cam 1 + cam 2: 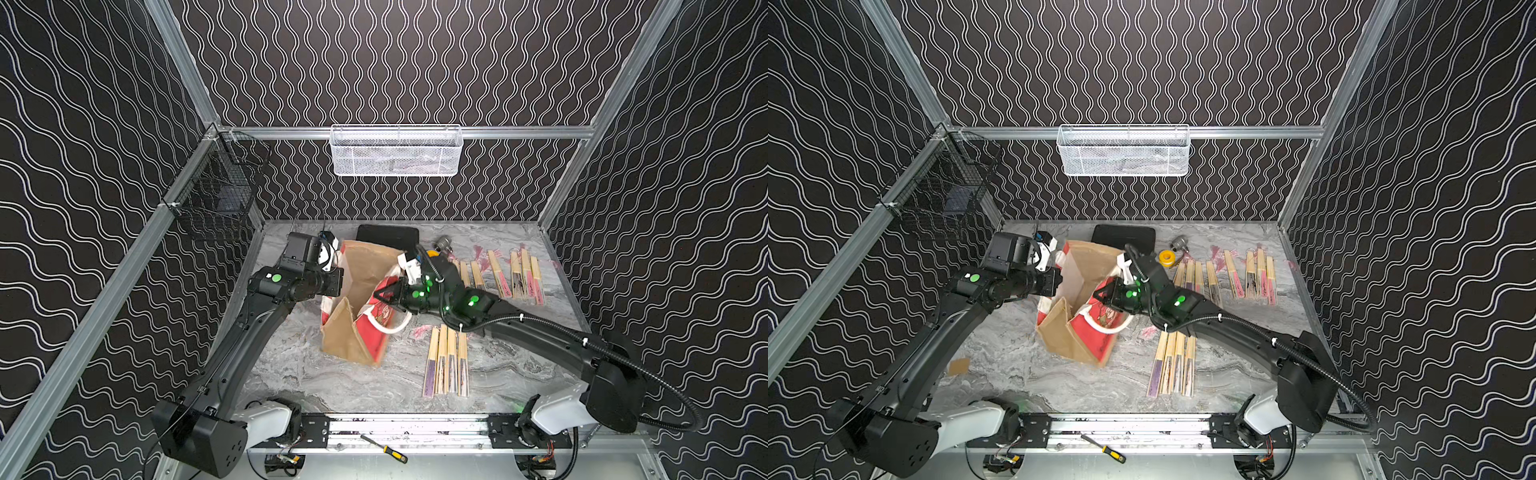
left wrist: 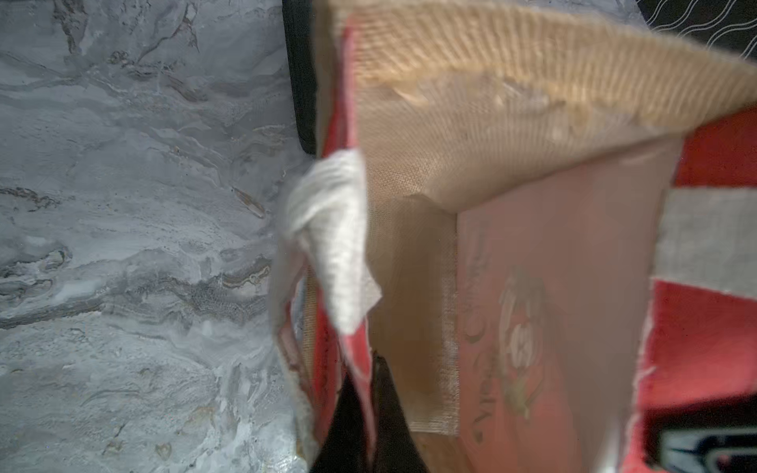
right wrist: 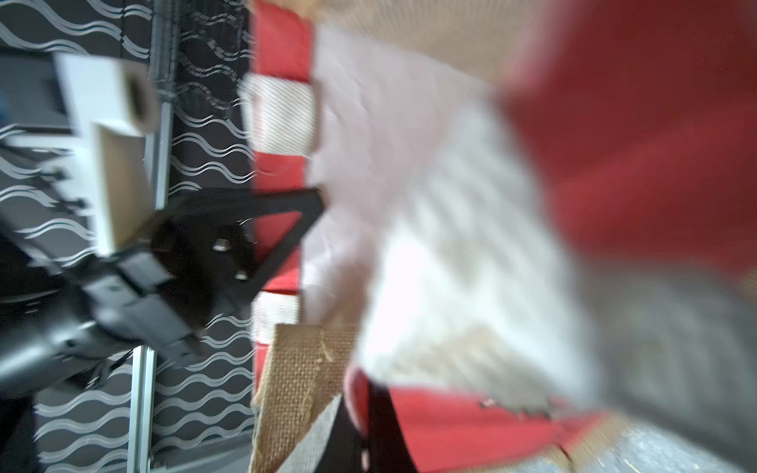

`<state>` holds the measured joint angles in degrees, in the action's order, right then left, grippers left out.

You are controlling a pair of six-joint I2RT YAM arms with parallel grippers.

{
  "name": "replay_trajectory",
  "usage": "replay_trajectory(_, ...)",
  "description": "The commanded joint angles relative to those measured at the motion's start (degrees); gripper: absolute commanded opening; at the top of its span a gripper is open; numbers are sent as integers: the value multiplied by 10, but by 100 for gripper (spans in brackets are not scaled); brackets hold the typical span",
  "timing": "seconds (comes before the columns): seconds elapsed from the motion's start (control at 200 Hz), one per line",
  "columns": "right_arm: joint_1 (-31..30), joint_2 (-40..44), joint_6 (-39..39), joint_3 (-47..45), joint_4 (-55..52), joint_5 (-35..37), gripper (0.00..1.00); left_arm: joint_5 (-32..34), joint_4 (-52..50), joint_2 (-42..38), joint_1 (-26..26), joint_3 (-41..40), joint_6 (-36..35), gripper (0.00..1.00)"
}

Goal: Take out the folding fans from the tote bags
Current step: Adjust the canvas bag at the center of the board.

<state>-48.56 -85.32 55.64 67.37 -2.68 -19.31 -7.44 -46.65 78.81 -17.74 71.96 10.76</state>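
A: As seen from above, what fills the table (image 1: 291, 374)?

B: Bag (image 1: 361, 270) at centre, mouth open upward, pale lining showing. Case (image 1: 388, 237) just behind it at its 12 o'clock.

A: Grippers?

B: Left gripper (image 2: 363, 368) is at the bag rim's 9 o'clock, jaws pinched together on the red edge. Right gripper (image 1: 380, 296) is at the rim's 3 o'clock, jaws likewise closed on the bag. Its wrist view is blurred, yet red cloth sits between the black fingers (image 3: 385, 430).

A: Fans?

B: Those visible lie on the table, outside the bag. Four fans (image 1: 446, 361) lie side by side at the bag's 4 o'clock, far ends under the right arm. More lie in a looser row at 2 o'clock, well apart from the four.

A: Anything smaller?

B: Screwdriver (image 1: 384, 449) on the front rail, 6 o'clock.
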Motion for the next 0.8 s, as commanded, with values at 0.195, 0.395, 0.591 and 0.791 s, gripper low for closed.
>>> replay_trajectory(0.195, 41, -53, -89, 39, -124, -63, 0, -25, 21, 7, 1, -31, 26, 0)
replay_trajectory(0.395, 52, -63, -114, 52, -140, -64, 19, -9, 28, 0, 1, -35, 26, 7)
replay_trajectory(0.591, 49, 11, -222, 84, -201, 16, 66, 142, 67, -99, 2, -17, 31, 99)
replay_trajectory(0.791, 50, 185, -341, -24, -165, 253, 86, 299, 352, -325, 1, -205, -74, 98)
